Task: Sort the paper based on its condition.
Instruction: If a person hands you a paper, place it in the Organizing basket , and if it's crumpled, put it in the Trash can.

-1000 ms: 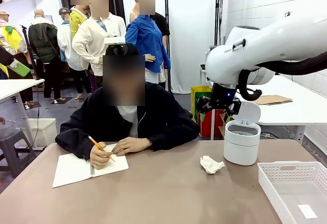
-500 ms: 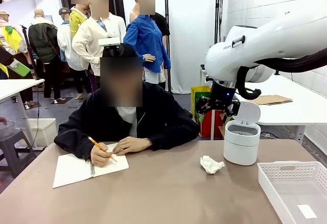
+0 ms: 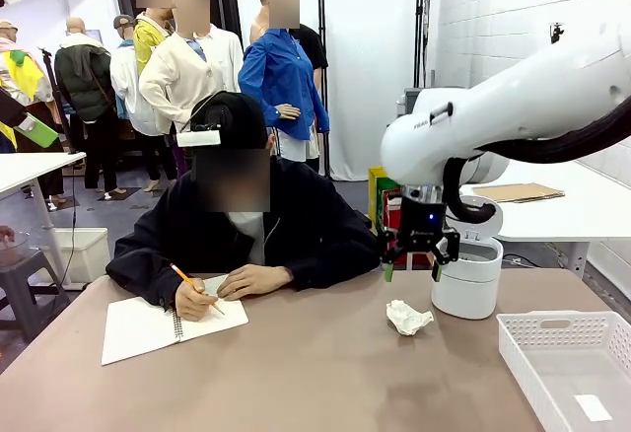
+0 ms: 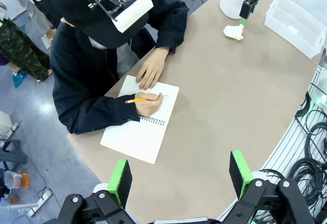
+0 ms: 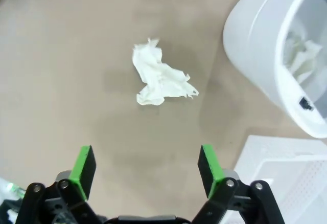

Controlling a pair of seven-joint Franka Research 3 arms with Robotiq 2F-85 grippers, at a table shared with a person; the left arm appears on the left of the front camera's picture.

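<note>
A crumpled white paper wad (image 3: 407, 318) (image 5: 161, 78) (image 4: 234, 31) lies on the brown table just left of the white bin (image 3: 466, 276). My right gripper (image 3: 412, 268) (image 5: 148, 168) hangs open a little above the wad, fingers pointing down, nothing between the green pads. More crumpled paper (image 5: 301, 60) sits inside the bin (image 5: 278, 50). My left gripper (image 4: 181, 175) is open high over the near table edge, holding nothing.
A white slotted basket (image 3: 567, 325) (image 5: 286, 165) stands at the near right with a small flat white piece (image 3: 593, 407) in it. Left of centre a person writes with a pencil in a spiral notebook (image 3: 148, 325) (image 4: 140, 132).
My right arm has come down to just over the wad. The person's head has bowed lower over the notebook.
</note>
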